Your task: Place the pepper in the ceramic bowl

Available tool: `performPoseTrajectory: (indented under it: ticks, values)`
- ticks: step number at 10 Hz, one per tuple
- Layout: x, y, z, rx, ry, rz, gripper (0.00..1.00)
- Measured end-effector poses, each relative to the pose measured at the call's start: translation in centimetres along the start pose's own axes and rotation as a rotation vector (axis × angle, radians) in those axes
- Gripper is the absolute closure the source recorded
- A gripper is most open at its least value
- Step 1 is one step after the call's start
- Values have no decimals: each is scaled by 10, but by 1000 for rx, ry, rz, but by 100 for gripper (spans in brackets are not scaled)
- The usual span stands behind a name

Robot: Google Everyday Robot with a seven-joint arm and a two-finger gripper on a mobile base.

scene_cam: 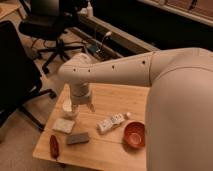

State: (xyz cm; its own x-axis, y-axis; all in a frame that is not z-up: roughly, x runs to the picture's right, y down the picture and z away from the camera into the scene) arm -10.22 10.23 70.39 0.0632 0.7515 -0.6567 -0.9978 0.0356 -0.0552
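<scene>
The pepper (54,146) is a small dark red chili lying at the front left corner of the wooden table (107,150). The ceramic bowl (134,135) is round and orange-red and stands at the front right of the table, beside my big white arm. My gripper (82,106) hangs over the left part of the table, right next to a white cup (69,108). It is well behind the pepper and left of the bowl.
A pale flat block (63,125) and a grey block (78,138) lie between the gripper and the pepper. A white bottle with a white cap lies mid-table. Black office chairs (47,25) stand at the left and back.
</scene>
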Motion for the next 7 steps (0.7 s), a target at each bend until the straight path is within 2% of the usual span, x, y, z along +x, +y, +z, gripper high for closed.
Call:
performPoseTrajectory:
  ticks: [3, 4, 5, 7]
  values:
    - [2, 1, 1, -2, 0, -2, 35]
    - [10, 7, 5, -17, 3, 2, 35]
    - [19, 12, 9, -30, 9, 3, 35]
    - [63, 41, 24, -80, 31, -30, 35]
